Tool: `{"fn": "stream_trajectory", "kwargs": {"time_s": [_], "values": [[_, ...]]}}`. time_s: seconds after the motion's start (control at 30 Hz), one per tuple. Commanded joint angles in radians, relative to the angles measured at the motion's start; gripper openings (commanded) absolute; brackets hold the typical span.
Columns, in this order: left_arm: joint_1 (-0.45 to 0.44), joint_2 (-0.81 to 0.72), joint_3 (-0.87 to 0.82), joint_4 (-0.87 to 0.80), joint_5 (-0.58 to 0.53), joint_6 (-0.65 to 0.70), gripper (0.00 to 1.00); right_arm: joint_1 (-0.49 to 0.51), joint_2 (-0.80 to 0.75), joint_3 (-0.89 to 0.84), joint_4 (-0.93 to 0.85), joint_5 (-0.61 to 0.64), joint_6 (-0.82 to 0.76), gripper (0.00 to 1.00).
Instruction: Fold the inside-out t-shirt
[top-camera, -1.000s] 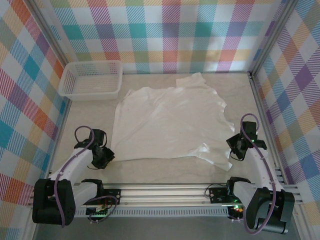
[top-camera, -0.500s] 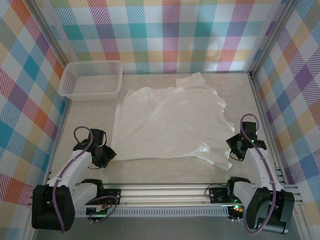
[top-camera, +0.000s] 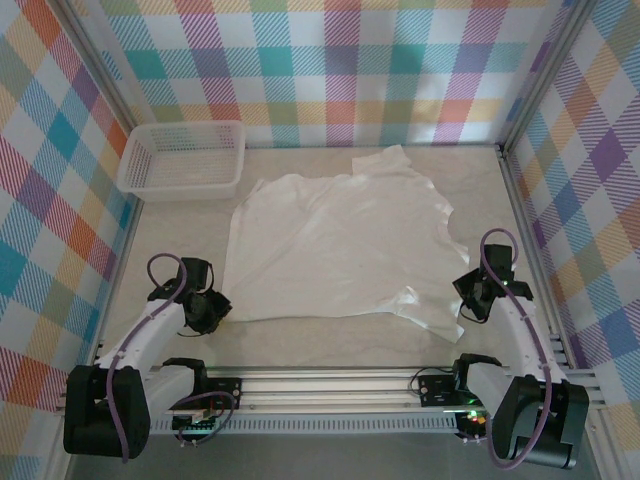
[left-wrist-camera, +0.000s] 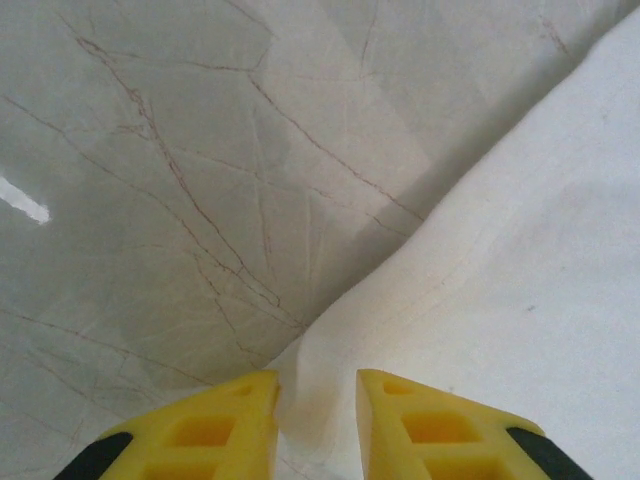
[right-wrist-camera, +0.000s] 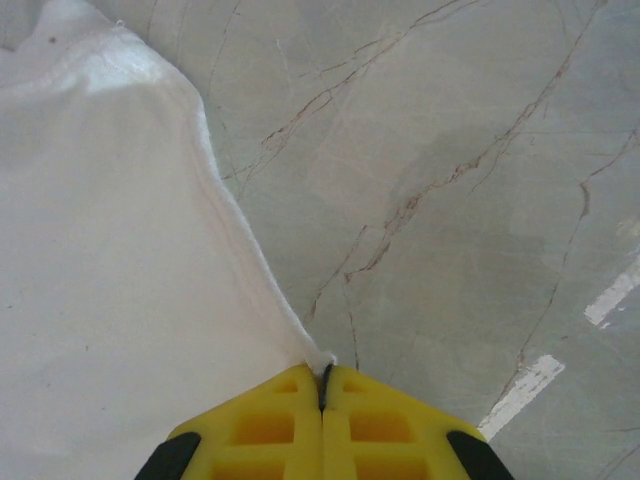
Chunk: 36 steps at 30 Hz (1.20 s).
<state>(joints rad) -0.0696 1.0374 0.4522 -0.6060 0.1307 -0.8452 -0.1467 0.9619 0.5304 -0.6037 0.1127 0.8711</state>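
The white inside-out t-shirt lies spread flat on the marble table, one sleeve pointing to the back. My left gripper sits at the shirt's near left corner. In the left wrist view its yellow fingers stand open with the corner of the t-shirt lying between them. My right gripper is at the shirt's near right edge. In the right wrist view its jaws are pressed together, pinching the hem of the t-shirt at the fingertips.
A white plastic mesh basket stands at the back left. Checkered walls enclose the table on three sides. An aluminium rail runs along the near edge between the arm bases. Bare marble lies in front of the shirt.
The left gripper has barely moved, still at the shirt's near left corner. The right arm and the shirt have stayed still.
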Motion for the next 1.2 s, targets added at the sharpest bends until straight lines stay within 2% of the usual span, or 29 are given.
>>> {"fn": "stream_trajectory", "kwargs": {"time_s": [0.0,0.17,0.3,0.37,0.47,0.5,0.7,0.9,1.0,1.17], "values": [[-0.004,0.023,-0.010,-0.007,-0.002,-0.008,0.30,0.000,-0.014,-0.012,-0.010,0.024,-0.015,0.00],[-0.004,0.023,-0.004,-0.068,-0.027,0.006,0.34,0.001,-0.013,-0.007,-0.005,0.022,-0.018,0.00],[-0.004,0.032,-0.010,-0.028,-0.013,-0.009,0.28,0.001,-0.010,-0.014,-0.002,0.018,-0.017,0.00],[-0.005,0.050,-0.008,-0.019,-0.008,-0.011,0.21,0.001,-0.012,-0.012,-0.006,0.020,-0.015,0.00],[-0.004,0.065,0.006,-0.043,-0.014,0.002,0.02,0.000,-0.016,-0.007,-0.017,0.031,-0.017,0.00],[-0.005,0.061,0.013,-0.062,-0.021,0.004,0.00,0.001,-0.018,-0.005,-0.025,0.039,-0.017,0.00],[-0.005,-0.051,0.060,-0.257,-0.125,0.004,0.00,0.001,-0.047,-0.025,-0.097,0.112,0.018,0.00],[-0.004,-0.159,0.062,-0.230,-0.028,-0.025,0.00,0.001,-0.089,-0.010,-0.104,0.098,0.010,0.00],[-0.004,-0.132,0.147,-0.230,-0.064,-0.010,0.00,0.001,-0.072,0.043,-0.075,0.066,-0.035,0.00],[-0.004,0.009,0.309,-0.193,-0.115,0.036,0.00,0.001,0.022,0.137,-0.013,0.017,-0.083,0.00]]}}
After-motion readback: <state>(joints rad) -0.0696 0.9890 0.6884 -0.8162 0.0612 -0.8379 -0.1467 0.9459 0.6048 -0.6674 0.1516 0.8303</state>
